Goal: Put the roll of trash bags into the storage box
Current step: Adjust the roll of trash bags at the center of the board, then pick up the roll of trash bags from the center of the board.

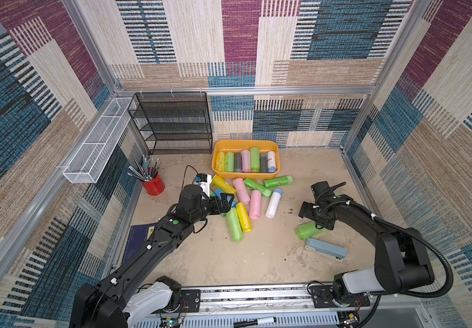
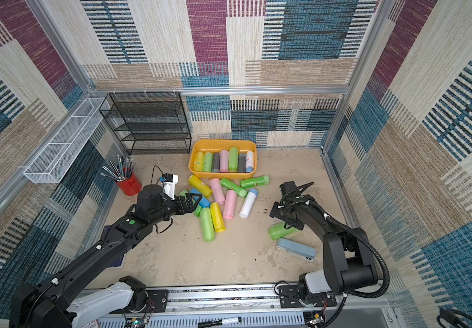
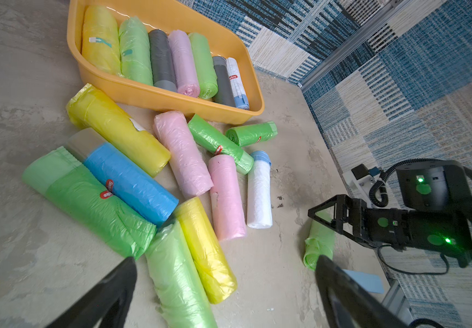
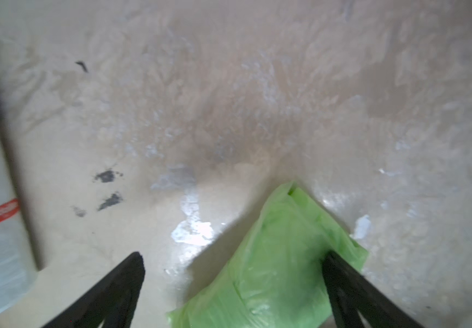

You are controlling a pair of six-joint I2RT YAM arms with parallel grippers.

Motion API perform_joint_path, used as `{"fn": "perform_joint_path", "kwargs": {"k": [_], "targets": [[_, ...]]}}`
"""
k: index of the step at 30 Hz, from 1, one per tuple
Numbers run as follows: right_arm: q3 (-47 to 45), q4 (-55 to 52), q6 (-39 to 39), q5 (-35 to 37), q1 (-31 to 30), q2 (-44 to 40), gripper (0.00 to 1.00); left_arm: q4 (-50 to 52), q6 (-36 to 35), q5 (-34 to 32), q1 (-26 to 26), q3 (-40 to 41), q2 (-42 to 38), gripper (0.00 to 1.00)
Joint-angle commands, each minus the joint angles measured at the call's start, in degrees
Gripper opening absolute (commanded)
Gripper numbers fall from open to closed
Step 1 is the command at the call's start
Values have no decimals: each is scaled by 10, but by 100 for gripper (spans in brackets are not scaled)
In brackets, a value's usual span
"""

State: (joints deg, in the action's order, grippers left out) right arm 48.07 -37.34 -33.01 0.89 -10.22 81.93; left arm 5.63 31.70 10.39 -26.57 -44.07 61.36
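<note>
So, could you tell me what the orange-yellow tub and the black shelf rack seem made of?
The shallow orange-yellow tub: likely moulded plastic, smooth, slightly glossy; rounded corners, rolled rim. The black shelf rack: probably painted metal mesh, matt; see-through weave.

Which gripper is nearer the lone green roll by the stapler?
Right. The right gripper hangs open directly over the green roll, whose end shows between its jaws in the wrist view. The left gripper is open over the pile, well off to the side.
</note>
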Motion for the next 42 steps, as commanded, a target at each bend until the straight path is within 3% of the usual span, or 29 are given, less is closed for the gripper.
{"fn": "perform_joint_path", "kwargs": {"k": [1, 5, 9, 18, 27, 33, 42], "targets": [[-2, 54, -18, -83, -1, 4, 99, 0, -20, -12, 0, -2, -3, 98], [-5, 84, -28, -122, -14, 11, 99, 0, -18, -13, 1, -2, -3, 98], [6, 95, -28, -115, -29, 3, 99, -3, -15, -8, 0, -2, -1, 99], [22, -4, -23, -7, -29, -44, 99, -10, -3, 13, 0, -2, 0, 98], [-29, -5, -49, -66, -36, -89, 100, -14, 0, 17, 0, -3, 7, 98], [-53, 26, -55, -91, -38, -96, 89, -18, 3, 21, 0, -1, 10, 98], [-60, 54, -51, -93, -42, -65, 80, -14, 1, 15, 0, -1, 7, 98]]}}
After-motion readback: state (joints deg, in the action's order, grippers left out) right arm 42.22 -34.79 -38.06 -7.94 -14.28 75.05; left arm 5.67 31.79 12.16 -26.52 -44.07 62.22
